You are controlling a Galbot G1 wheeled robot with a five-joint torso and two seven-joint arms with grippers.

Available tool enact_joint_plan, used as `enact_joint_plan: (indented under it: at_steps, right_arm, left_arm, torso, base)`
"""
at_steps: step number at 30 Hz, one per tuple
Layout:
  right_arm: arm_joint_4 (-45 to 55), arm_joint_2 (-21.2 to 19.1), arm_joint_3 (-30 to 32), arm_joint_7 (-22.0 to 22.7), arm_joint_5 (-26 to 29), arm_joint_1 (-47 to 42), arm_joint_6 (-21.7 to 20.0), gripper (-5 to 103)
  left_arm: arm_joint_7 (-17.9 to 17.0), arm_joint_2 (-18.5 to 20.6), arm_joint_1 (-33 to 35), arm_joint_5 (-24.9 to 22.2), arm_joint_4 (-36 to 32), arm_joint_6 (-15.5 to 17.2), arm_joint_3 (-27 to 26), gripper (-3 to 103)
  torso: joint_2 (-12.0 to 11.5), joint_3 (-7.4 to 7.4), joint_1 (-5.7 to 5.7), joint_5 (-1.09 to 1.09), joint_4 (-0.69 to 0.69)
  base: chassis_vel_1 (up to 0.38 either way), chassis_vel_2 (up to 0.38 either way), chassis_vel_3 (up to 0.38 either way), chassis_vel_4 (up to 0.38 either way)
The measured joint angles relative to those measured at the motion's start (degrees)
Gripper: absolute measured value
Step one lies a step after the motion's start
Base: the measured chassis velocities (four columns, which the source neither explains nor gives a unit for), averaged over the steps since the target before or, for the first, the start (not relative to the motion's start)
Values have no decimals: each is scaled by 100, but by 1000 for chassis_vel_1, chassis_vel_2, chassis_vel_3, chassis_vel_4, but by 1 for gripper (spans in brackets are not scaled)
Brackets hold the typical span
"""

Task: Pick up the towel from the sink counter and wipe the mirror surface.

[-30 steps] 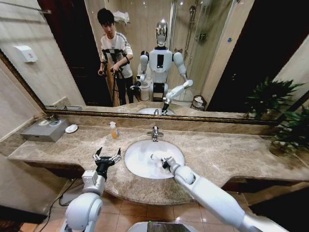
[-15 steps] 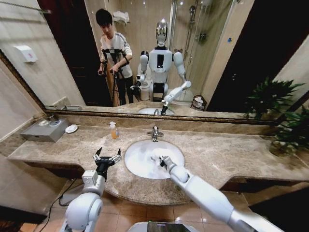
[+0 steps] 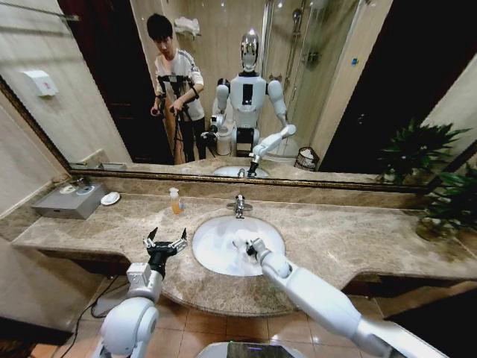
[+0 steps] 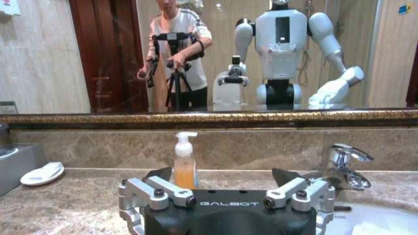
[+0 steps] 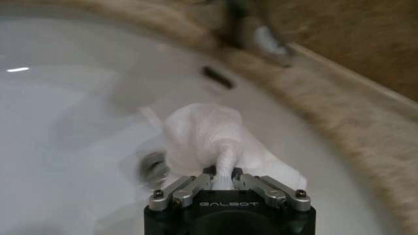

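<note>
The small white towel (image 5: 209, 132) is bunched up and pinched between the fingers of my right gripper (image 5: 222, 178), which is shut on it. It is down inside the white basin (image 5: 65, 122), near the drain. In the head view the right gripper (image 3: 252, 246) and towel (image 3: 240, 240) sit over the middle of the basin (image 3: 216, 261), set in the beige marble sink counter (image 3: 358, 239). My left gripper (image 3: 165, 242) stands open over the counter, left of the basin, holding nothing. The mirror surface (image 3: 335, 89) spans the wall behind the counter.
A chrome faucet (image 3: 238, 205) stands behind the basin. An orange soap bottle (image 3: 175, 200) is to its left, with a soap dish (image 3: 110, 198) and grey box (image 3: 71, 201) farther left. A potted plant (image 3: 447, 201) occupies the counter's right end.
My right gripper has shifted a little inside the basin with the towel in it. The left arm has not moved.
</note>
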Motion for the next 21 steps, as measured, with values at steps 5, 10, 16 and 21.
enact_joint_plan:
  at_steps: [5, 10, 16, 21]
  right_arm:
    - [180, -157, 49, -125, -7, -124, -33, 8]
    - [573, -305, -117, -202, 11, -463, -119, 8]
    - [1333, -583, -470, -46, 254, -611, -293, 8]
    - [922, -413, -493, -112, 241, -253, -236, 8]
  left_arm:
    - [0, 0, 0, 0, 0, 0, 0, 100]
    - [0, 0, 0, 0, 0, 0, 0, 100]
    - [0, 0, 0, 0, 0, 0, 0, 100]
    - [0, 0, 0, 0, 0, 0, 0, 100]
  torso:
    - [0, 0, 0, -1, -2]
    - [0, 0, 0, -1, -2]
    - [0, 0, -1, 0, -2]
    - [0, 0, 0, 1, 0]
  base:
    - [0, 0, 0, 0]
    - [0, 0, 0, 0]
    - [0, 0, 0, 0]
    - [0, 0, 0, 0]
